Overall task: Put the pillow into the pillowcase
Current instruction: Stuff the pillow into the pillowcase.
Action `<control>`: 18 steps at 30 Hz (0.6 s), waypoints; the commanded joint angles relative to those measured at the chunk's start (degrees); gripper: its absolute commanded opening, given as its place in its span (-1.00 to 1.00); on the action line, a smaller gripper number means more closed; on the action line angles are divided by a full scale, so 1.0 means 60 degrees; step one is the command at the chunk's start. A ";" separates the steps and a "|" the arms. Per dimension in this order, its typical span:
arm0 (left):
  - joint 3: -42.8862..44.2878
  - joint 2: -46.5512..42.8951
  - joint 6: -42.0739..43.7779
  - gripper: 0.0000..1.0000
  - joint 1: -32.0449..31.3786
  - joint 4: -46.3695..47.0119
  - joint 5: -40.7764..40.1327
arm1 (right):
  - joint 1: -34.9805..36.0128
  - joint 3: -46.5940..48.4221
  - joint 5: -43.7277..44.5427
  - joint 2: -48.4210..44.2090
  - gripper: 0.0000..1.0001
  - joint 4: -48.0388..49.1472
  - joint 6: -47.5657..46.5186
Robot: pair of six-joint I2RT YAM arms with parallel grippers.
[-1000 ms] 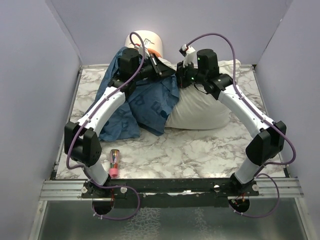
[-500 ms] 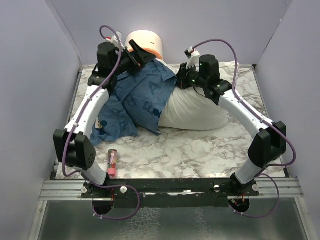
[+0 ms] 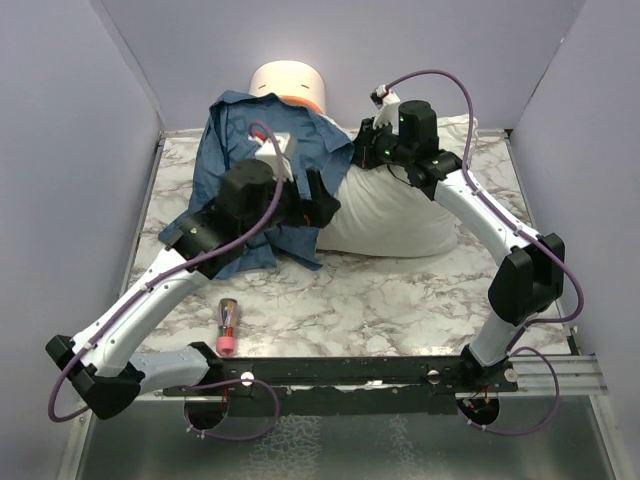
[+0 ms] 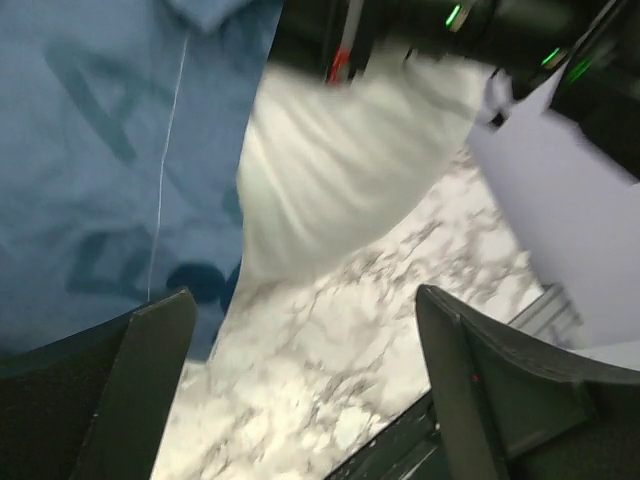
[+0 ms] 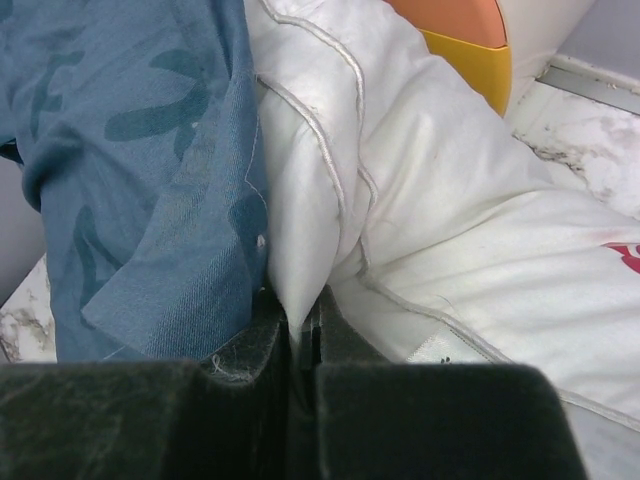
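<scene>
The white pillow (image 3: 400,215) lies across the back of the marble table, its left end under the blue pillowcase (image 3: 250,150). My right gripper (image 3: 365,148) is at the pillow's back left corner. In the right wrist view the right gripper (image 5: 305,320) is shut on a pinched fold of the pillow (image 5: 450,220), with the pillowcase (image 5: 140,150) draped just left of it. My left gripper (image 3: 325,203) hovers open where cloth meets pillow. In the left wrist view the left gripper (image 4: 300,385) holds nothing, with the pillowcase (image 4: 100,150) and pillow (image 4: 340,170) beyond its fingertips.
A cream-and-orange cylinder (image 3: 290,85) stands at the back wall behind the pillowcase, its orange band (image 5: 450,25) showing past the pillow. A small red-and-pink bottle (image 3: 228,325) lies near the front left. Lilac walls close in the marble table (image 3: 380,300) on three sides.
My left gripper opened and let go of the pillowcase, then swung down from the back left toward the centre. The cloth now hangs spread over the pillow's left end. The right arm barely moved.
</scene>
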 commanded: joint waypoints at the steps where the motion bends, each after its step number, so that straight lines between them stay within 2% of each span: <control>1: -0.0615 0.0138 0.0622 0.97 -0.1619 -0.1691 -0.4606 | 0.0039 -0.0091 -0.0274 0.0174 -0.95 -0.0152 0.0146; 5: -0.0668 0.0895 0.1418 0.98 -0.2010 -0.0991 -0.5618 | 0.0039 -0.0252 -0.0208 0.0126 -0.95 -0.0149 0.0159; 8: -0.0460 0.1776 0.1067 0.98 -0.2020 -0.0987 -0.6994 | 0.0039 -0.0338 -0.0182 0.0077 -0.95 -0.0121 0.0229; 15: -0.0713 0.2584 0.0593 0.97 -0.2146 -0.0466 -0.6996 | 0.0039 -0.0485 -0.0175 0.0056 -0.95 -0.0086 0.0343; 18: -0.0524 0.3109 0.0191 0.81 -0.2146 -0.1063 -0.7551 | 0.0039 -0.0439 -0.0245 0.0091 -0.95 -0.0143 0.0339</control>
